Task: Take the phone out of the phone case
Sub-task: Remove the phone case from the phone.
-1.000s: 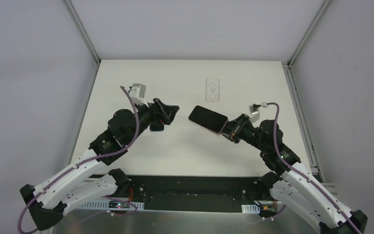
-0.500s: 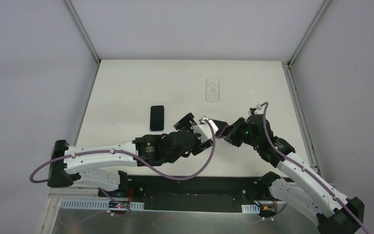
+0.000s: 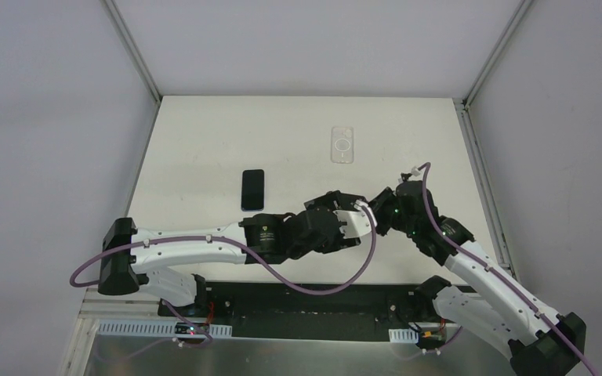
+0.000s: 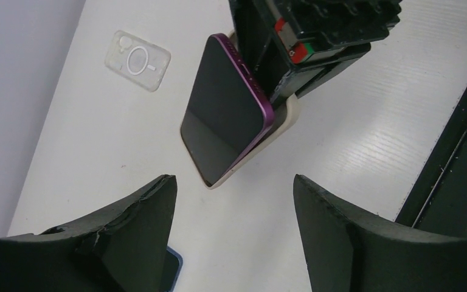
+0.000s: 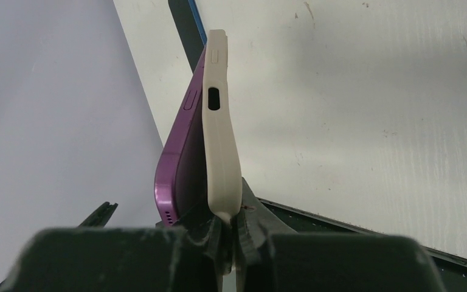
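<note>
1. The left gripper (image 4: 231,185) has spread jaws, leaving an open gap facing the free end of the phone (image 4: 222,115)
2. The right gripper (image 5: 230,234), clamped on the phone case (image 4: 286,118), blocks the other end
3. The table (image 4: 97,140) is free except for the clear case (image 4: 137,60) and a dark phone

Robot test cell, lab bench rig.
A left arm (image 3: 196,244) and a right arm (image 3: 486,274), both white and black, are mounted at the near edge of a white table (image 3: 204,133). Plain grey panels (image 3: 47,117) close it in on three sides, framed by aluminium posts (image 3: 132,48). Purple cables (image 3: 313,287) loop off both arms. Small lit circuit boards (image 3: 192,330) sit exposed on a metal sill (image 3: 282,352) below the table edge.
</note>
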